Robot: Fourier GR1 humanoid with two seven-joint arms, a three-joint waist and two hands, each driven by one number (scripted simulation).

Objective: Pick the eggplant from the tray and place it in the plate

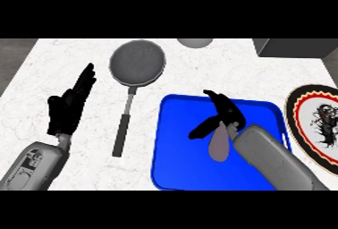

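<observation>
A purple-grey eggplant [218,146] lies on the blue tray [181,156] at the centre right of the counter. My right hand [226,115] is over the tray, right above the eggplant's upper end. Its fingers stretch straight toward the tray's far edge and its thumb points down to the left, beside the eggplant. The hand is open and covers the eggplant's top. A round plate [295,103] with a black, red and cream pattern sits to the right of the tray, cut off by the view's right edge. At the left, my left hand [68,106] rests open with fingers up.
A grey frying pan [137,62] sits behind the tray to the left, and its dark handle [123,129] runs down toward me between my left hand and the tray. A grey round object [193,42] and a dark box [293,47] stand at the counter's back.
</observation>
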